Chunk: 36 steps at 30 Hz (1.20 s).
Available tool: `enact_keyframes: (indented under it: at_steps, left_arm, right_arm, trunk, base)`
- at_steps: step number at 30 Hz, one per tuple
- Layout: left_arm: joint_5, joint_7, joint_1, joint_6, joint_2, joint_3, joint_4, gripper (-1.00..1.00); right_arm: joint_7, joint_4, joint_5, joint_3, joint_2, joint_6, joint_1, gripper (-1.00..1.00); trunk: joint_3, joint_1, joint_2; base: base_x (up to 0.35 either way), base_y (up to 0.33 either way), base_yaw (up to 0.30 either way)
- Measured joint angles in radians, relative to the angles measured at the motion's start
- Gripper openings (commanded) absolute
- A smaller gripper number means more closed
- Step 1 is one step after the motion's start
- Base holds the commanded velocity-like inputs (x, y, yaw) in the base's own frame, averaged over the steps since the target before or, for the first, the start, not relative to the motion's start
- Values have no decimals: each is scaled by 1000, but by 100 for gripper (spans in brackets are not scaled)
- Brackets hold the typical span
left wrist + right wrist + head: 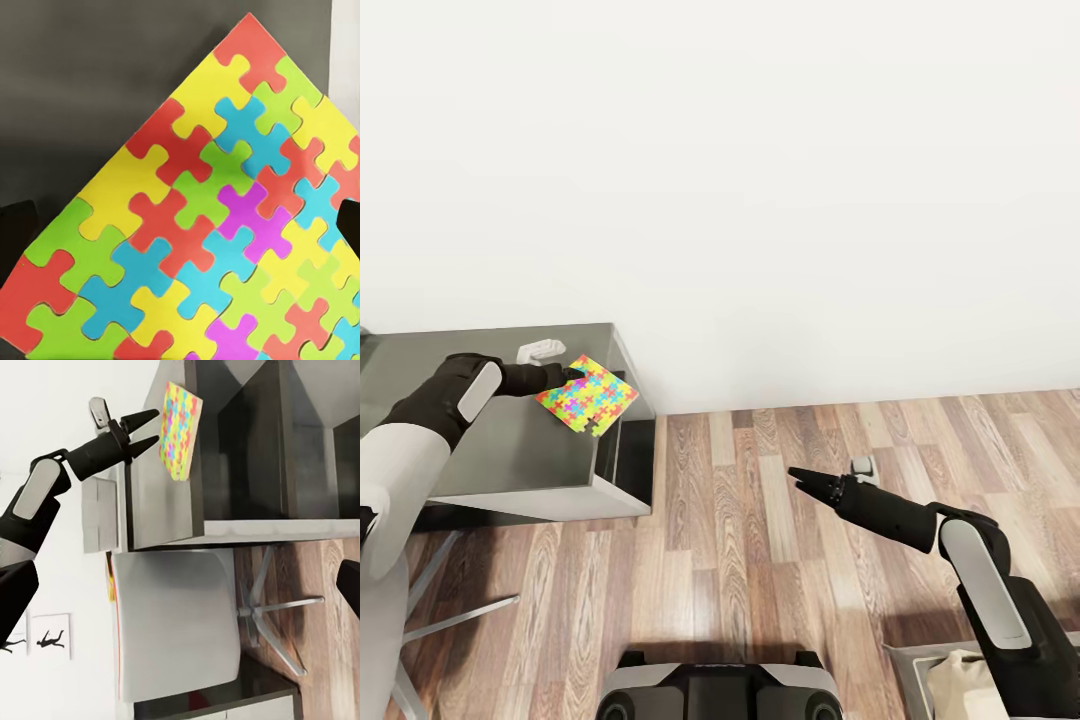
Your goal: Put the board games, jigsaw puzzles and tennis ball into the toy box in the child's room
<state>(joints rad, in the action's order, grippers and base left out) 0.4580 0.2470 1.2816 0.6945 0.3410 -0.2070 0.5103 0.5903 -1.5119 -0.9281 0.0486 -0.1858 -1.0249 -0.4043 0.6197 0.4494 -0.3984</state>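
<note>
Item: jigsaw puzzle (588, 395). Thin square sheet of interlocking yellow, green, pink, blue and orange pieces. Location: at the tips of the left gripper (571, 375), over the dark grey top of the table (510, 455) near its end by the wall. The right wrist view has the sheet lying flat on the tabletop, the two fingers spread on either side of its near edge; whether they actually bear on the sheet, I cannot tell. In the left wrist view the sheet lies straight ahead of the claw, covering most of the dark top beyond it.

Item: right gripper (797, 474). Location: well apart from the puzzle, hanging over the wood-plank floor (760, 560). Fingers spread wide open, nothing between them.

Item: chair (176, 619). Pale seat on a splayed metal base, below the table edge and under the left arm.

Item: pale grey tray (920, 665). Partly seen beneath the right forearm, with something beige inside; possibly the toy box, not certain.

Status, judged: early. One puzzle lies on the table and is not yet in the box. The second puzzle, three board games and tennis ball cannot be accounted for here, so carrying and placing remain for all of them
</note>
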Motion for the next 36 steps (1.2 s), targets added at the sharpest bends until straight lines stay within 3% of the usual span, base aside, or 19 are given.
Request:
enact_keyframes:
  at_steps: [12, 26, 32, 36]
  left_arm:
    - [0, 0, 0, -3, 3, 1, 0, 100]
    - [-1, 1, 0, -47, 32, 13, 11, 100]
    - [6, 5, 0, -36, 66, 17, 45, 100]
    - [10, 40, 0, 21, 87, 17, 88, 100]
  right_arm:
    - [0, 1, 1, 1, 12, 0, 0, 100]
    - [0, 1, 1, 0, 12, 0, 0, 100]
    - [-1, 1, 1, 0, 12, 0, 0, 100]
    - [-1, 1, 1, -1, 12, 0, 0, 100]
  trunk:
    - [0, 0, 0]
    - [0, 0, 0]
    - [0, 0, 0]
    - [0, 0, 0]
  base:
    - [0, -1, 0]
    - [0, 0, 0]
    - [0, 0, 0]
    - [0, 0, 0]
